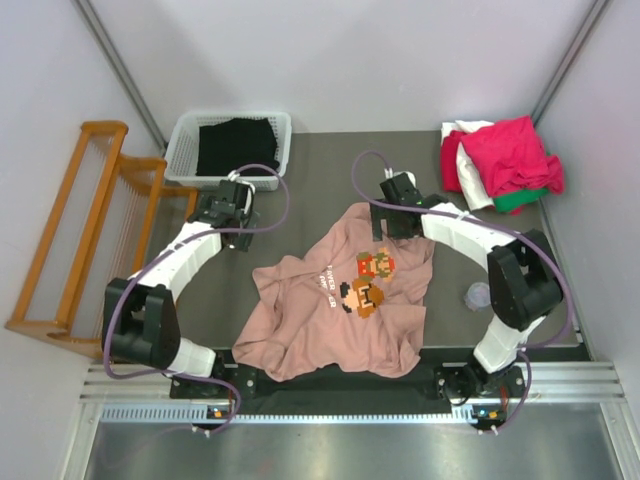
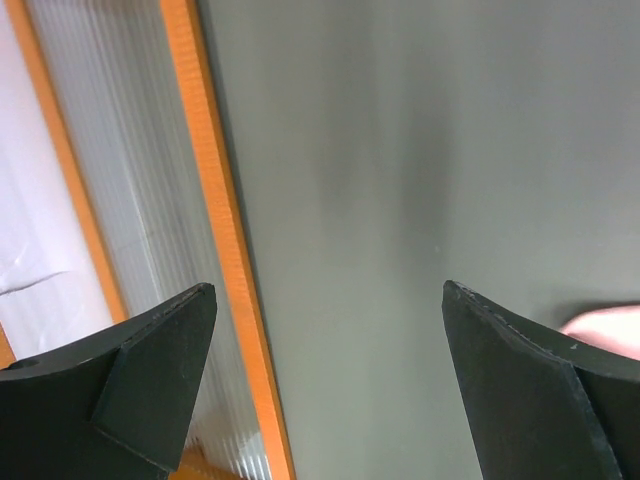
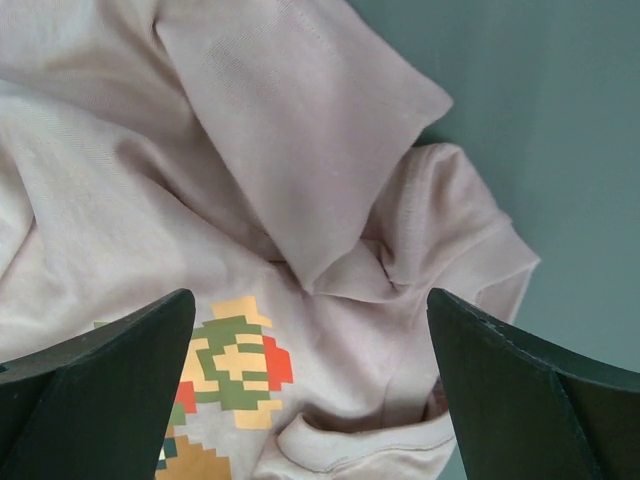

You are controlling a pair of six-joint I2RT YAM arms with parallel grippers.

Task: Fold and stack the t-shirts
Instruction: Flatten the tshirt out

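right tool (image 3: 308,300) spread, over pink t-shirt (image 3: 100,200) | left tool (image 2: 328,290) spread, over table (image 2: 400,150) beside it

The dark grey matt bench (image 1: 320,175) bears a large dusty-pink t-shirt (image 1: 340,320) with pixel-art figures and white lettering, crumpled at its near middle. At the far left corner stands a white slatted plastic basket (image 1: 181,150) holding black cloth (image 1: 235,142). At the far right corner lies a heap: a crimson-pink shirt (image 1: 510,150) on top, with white cloth (image 1: 468,178) and green cloth (image 1: 522,200) beneath. A small translucent round object (image 1: 480,296) sits near the right edge.
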